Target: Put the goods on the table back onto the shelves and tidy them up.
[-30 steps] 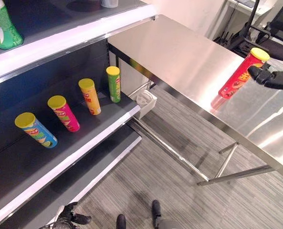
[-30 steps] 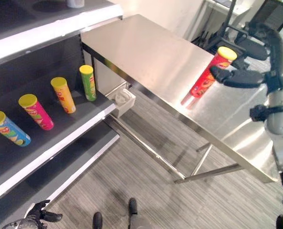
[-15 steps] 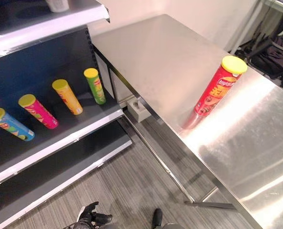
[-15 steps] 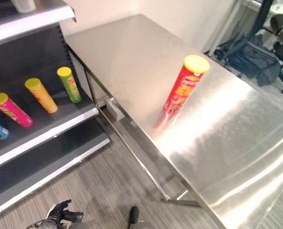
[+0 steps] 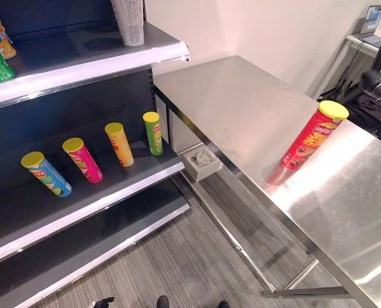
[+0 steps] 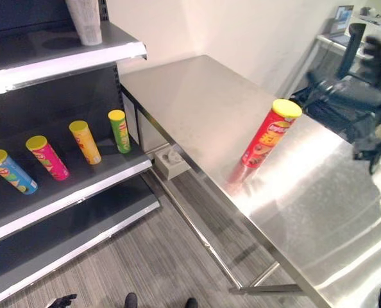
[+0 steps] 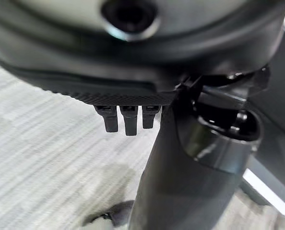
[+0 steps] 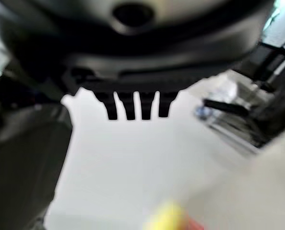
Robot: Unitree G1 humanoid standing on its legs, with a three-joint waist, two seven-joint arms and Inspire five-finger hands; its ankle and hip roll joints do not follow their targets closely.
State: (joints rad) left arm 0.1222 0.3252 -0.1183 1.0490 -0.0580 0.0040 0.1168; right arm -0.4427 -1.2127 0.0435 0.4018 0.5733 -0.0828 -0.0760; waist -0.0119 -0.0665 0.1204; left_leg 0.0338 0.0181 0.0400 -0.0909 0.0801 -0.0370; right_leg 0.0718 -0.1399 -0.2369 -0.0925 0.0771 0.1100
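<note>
Steel tabletop [image 5: 242, 109]: we judge the upright red can [image 5: 308, 142] light, slick, best gripped mid-body; right hand [image 8: 133, 103] open, empty.

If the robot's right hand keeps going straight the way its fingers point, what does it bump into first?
Probably the red can with the yellow lid. In the right wrist view the right hand has straight fingers aimed roughly level, and a yellow-and-red blur, likely that can, lies ahead. Depth is unclear.

You see a tall red can [image 5: 308, 142] with a yellow lid standing upright on the steel table [image 5: 229, 102], near its front edge, while four similar cans stand in a row on the middle shelf [image 5: 113, 192]: blue [image 5: 46, 174], pink [image 5: 83, 160], orange [image 5: 120, 145], green [image 5: 153, 133].
</note>
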